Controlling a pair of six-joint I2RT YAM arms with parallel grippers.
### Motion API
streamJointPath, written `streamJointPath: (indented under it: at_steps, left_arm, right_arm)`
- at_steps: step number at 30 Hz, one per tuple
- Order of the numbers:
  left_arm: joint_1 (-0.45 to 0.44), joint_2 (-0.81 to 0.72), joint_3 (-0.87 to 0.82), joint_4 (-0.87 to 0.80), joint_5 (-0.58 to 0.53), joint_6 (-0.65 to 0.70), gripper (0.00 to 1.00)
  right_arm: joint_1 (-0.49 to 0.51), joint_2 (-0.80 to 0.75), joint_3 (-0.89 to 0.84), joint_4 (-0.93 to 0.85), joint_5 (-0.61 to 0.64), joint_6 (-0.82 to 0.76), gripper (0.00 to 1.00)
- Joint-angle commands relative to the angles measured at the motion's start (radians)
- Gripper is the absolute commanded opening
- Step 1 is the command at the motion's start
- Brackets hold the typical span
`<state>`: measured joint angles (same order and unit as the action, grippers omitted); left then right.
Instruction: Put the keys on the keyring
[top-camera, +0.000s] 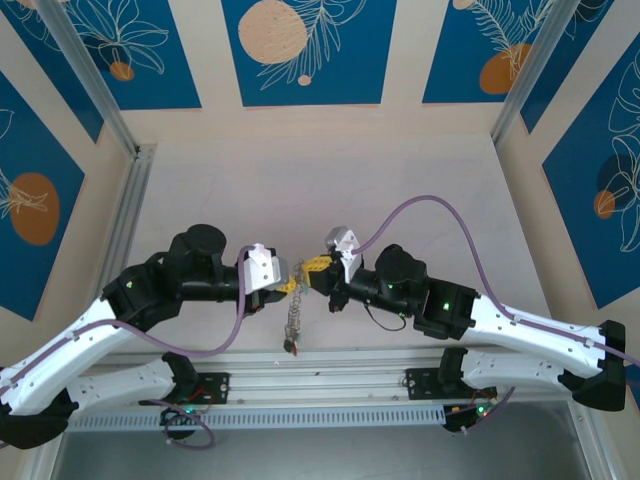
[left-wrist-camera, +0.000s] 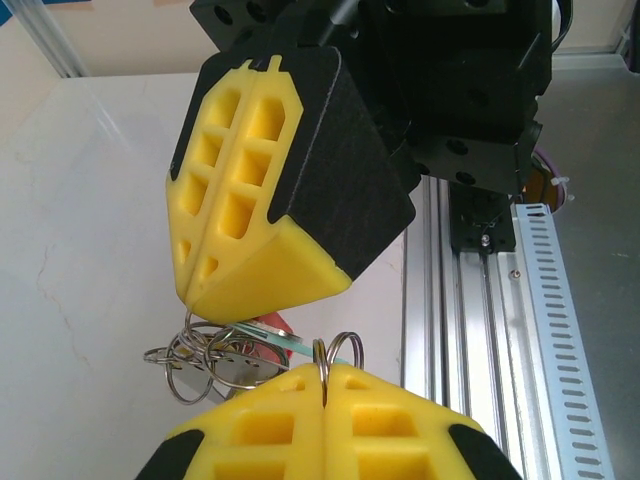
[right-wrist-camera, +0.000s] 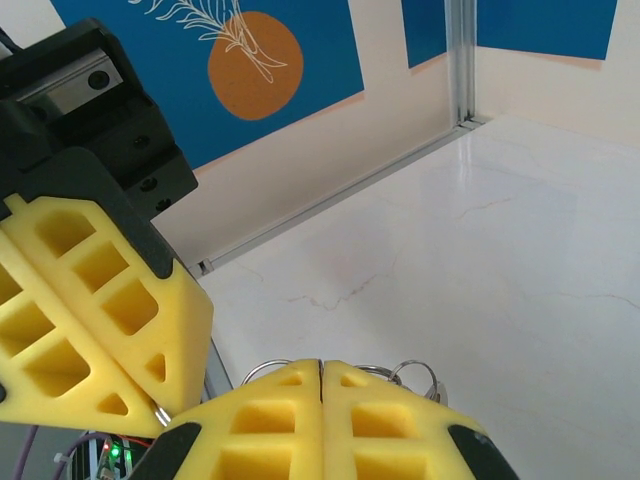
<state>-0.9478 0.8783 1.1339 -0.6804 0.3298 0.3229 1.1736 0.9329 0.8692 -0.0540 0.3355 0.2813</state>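
Two grippers meet almost tip to tip over the near middle of the table (top-camera: 400, 180), and the coming move turns on how the keyring lies between them. The left gripper (top-camera: 285, 282) is clenched, and in its wrist view a thin wire loop of the keyring (left-wrist-camera: 338, 348) stands up out of the seam of its yellow fingers (left-wrist-camera: 270, 425), so it seems to grip the ring itself. The right gripper (top-camera: 318, 267) is clenched too. Its wrist view shows small loops rising just behind its closed fingertips, so I judge it is nipping the same bunch, though the exact contact is hidden. The keys (left-wrist-camera: 262, 338) cluster with several small rings just beside the left gripper's tips, on the side away from the rail, and directly under the tip of the right gripper, which makes neither arm clearly the nearer one to them. From above, the rest of the bunch trails in a narrow line from the pinch point toward the arm bases. It hangs free above the table. Any threading would have to run along the wire between the two pinches.
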Motion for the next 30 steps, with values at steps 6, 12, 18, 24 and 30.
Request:
streamJointPath:
  at_steps: [6,12,18,24,30]
  left_arm:
    - [-0.011,-0.034,0.007,0.003,-0.013,-0.042,0.00]
    - [-0.011,-0.063,-0.028,-0.002,-0.025,-0.066,0.06]
    - [-0.011,-0.064,-0.037,-0.007,-0.029,-0.083,0.27]
    - [-0.011,-0.077,-0.056,-0.012,-0.049,-0.099,0.44]
    - [-0.005,-0.116,-0.046,0.024,-0.102,-0.118,0.34]
  right_arm:
    - [-0.012,-0.039,-0.002,0.029,0.024,-0.013,0.00]
    - [-0.009,-0.054,0.005,0.046,0.016,-0.056,0.00]
    - [-0.007,-0.055,0.008,0.085,-0.009,-0.090,0.00]
    - [0.003,-0.054,0.013,0.113,-0.033,-0.130,0.00]
    - [0.002,-0.063,0.016,0.128,-0.122,-0.178,0.00]
